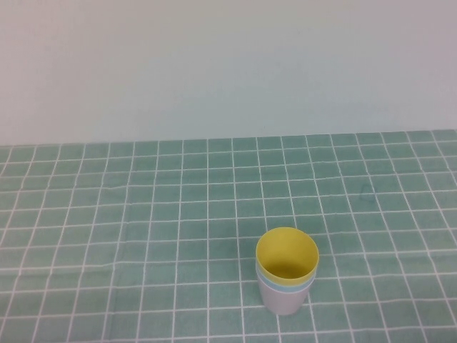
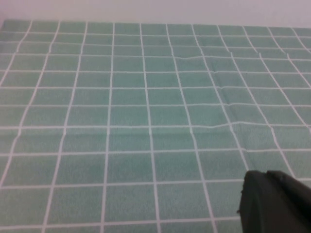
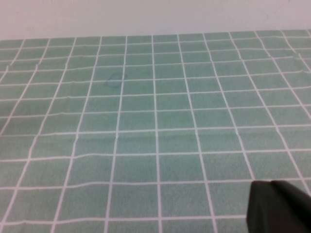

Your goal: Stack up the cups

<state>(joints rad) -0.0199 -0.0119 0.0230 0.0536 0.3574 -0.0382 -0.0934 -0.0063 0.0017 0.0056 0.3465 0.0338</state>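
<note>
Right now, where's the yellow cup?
In the high view, the yellow cup sits nested atop the stacked cups on the green checked tablecloth, near the front edge, right of centre; neither claw shows there.

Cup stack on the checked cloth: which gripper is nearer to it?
Cannot tell. Neither arm appears in the high view with the cup stack, and neither wrist view shows the stack; only a dark edge of the left gripper and right gripper shows.

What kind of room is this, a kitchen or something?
Probably a robot test bench, not a kitchen: a green checked tablecloth, a plain pale wall, and one nested stack of plastic cups, yellow on top. Only a dark edge of each wrist gripper shows.
</note>
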